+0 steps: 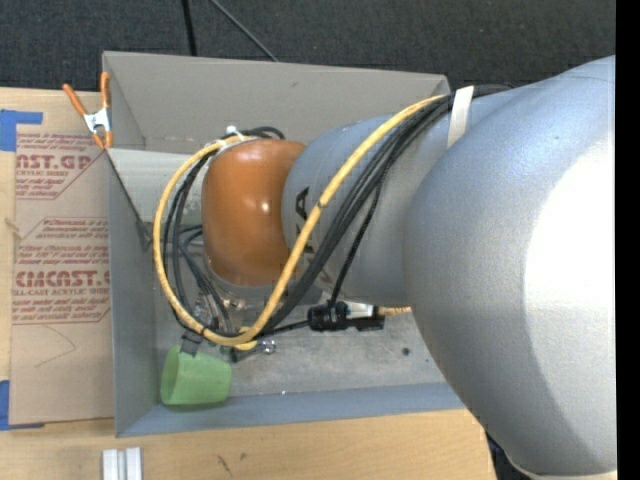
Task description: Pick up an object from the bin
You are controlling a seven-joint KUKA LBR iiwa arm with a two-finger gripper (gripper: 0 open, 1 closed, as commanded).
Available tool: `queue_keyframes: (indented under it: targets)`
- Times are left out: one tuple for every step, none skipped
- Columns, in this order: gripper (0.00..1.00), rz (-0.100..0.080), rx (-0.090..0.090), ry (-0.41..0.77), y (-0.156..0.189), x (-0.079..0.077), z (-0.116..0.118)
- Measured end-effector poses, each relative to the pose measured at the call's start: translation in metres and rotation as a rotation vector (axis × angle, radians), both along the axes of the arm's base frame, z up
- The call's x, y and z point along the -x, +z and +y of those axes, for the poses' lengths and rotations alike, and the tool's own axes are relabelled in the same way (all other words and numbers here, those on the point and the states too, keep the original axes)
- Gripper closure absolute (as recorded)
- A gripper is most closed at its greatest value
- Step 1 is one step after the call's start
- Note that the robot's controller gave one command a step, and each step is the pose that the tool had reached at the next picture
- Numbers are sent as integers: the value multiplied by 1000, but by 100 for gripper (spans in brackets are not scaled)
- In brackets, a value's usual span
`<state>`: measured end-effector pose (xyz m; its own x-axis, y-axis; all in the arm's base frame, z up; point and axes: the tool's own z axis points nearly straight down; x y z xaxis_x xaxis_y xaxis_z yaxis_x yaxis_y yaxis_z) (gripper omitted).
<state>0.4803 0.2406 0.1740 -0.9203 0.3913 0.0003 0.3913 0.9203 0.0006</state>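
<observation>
Claw [222,318]: lower left of frame, low in bin [130,308], just above green cylinder [195,378], probably to grasp it; open or closed, cannot tell.

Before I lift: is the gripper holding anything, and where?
Cannot be told. The gripper is low in the bin, right by a green cup.
</observation>
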Motion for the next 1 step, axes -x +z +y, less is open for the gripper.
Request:
queue_keyframes:
  targets:
    - [100,-41,-6,-53,-100,-33,-6]
